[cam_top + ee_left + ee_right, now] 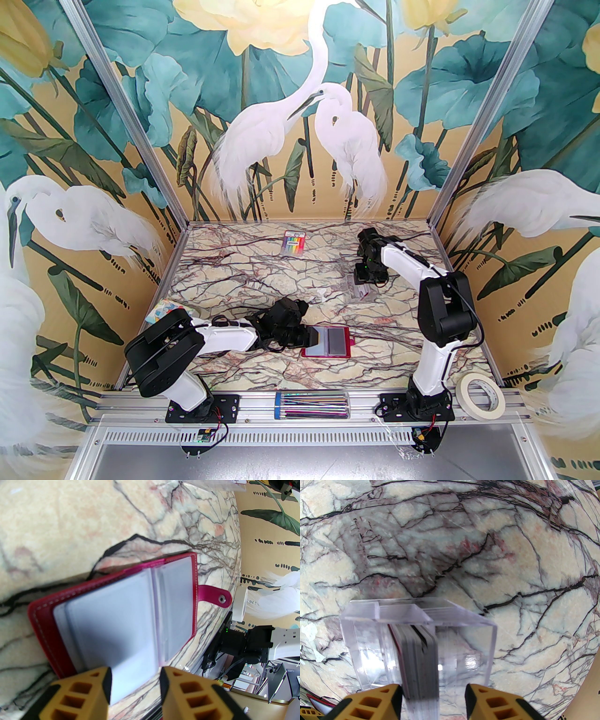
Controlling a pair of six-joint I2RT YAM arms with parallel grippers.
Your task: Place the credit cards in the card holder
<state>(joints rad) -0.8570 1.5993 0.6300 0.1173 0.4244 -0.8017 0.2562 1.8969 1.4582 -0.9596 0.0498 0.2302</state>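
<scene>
The dark red card holder [326,342] lies open on the marble table, clear sleeves up and snap tab [218,597] to its right. My left gripper [310,336] sits at its left edge. In the left wrist view the left gripper [136,684] is open, its jaws apart, and a clear sleeve page of the card holder [46,625] reaches between them. At the back right, the credit cards [419,662] stand on edge as a grey stack inside a clear plastic box [468,644]. My right gripper [433,702] is open astride the stack; its left finger is close to the cards, while a gap remains on the right.
A rainbow-striped pack [294,242] lies near the back wall. A colourful patterned square [166,311] sits behind my left arm. A tape roll [482,393] and a clear case of striped sticks [311,404] rest on the front rail. Painted walls enclose three sides.
</scene>
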